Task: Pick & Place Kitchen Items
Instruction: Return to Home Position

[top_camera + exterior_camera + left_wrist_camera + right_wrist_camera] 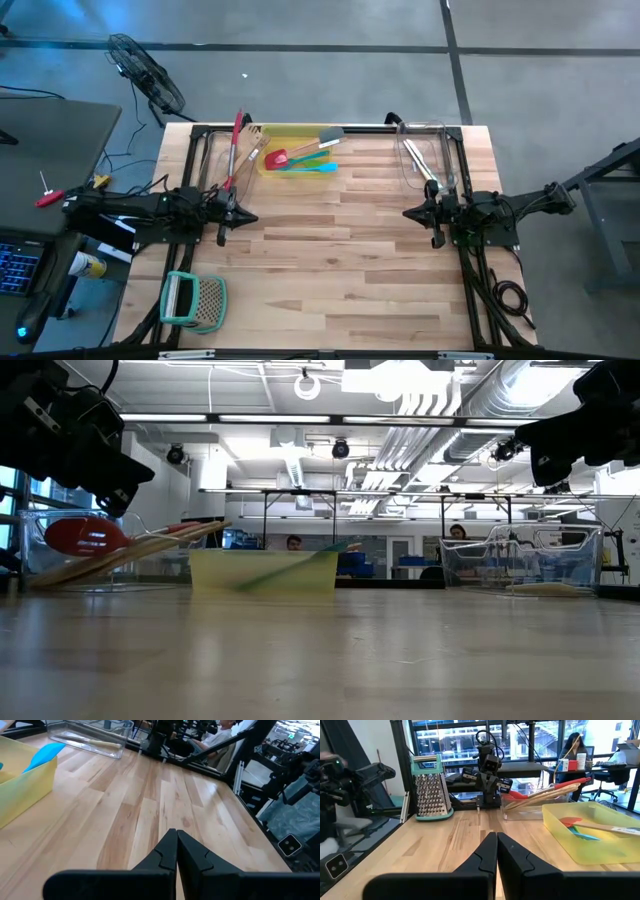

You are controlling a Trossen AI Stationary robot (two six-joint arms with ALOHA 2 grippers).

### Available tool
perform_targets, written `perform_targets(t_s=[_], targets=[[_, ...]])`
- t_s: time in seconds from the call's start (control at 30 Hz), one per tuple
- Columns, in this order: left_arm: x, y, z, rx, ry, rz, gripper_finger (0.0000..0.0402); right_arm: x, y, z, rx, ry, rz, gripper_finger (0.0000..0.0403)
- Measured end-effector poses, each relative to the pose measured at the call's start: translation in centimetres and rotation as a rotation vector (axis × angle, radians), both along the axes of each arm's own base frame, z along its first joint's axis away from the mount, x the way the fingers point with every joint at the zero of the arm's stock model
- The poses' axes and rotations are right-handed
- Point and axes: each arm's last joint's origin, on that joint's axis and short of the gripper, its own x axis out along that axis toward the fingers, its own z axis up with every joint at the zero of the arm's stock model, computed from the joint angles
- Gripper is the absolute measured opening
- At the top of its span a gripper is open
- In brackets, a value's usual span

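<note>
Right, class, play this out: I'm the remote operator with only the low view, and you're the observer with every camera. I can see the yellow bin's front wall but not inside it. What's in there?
Observer: The high view shows the yellow bin holding a red spatula, a blue spatula, a green spatula and a grey-headed spatula.
Operator: Is anything on the table outside my picture?
Observer: Yes, a box grater stands at the table's front left corner.
Operator: Are the jaws holding anything?
Observer: No; the wrist views show the left arm's jaws and the right arm's jaws shut and empty.
</note>
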Motion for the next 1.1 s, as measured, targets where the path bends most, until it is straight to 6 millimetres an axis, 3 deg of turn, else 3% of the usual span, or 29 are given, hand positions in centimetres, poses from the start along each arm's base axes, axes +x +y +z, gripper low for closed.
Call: perform_targets(t_s=[0.67,0.9,1.1], targets=[[-0.3,0.0,0.5,-0.002,-0.056,0.002,0.0000,0.0,0.0,0.0,-0.001,0.001,0.000,0.0003],[-1.1,0.1,1.5,-0.009,-0.184,0.007,0.0000,0.0,0.0,0.0,0.000,0.000,0.000,0.0003],[-1.2,0.1,2.1,-0.010,-0.190,0.008,0.0000,0.0,0.0,0.0,0.000,-0.004,0.000,0.0003]])
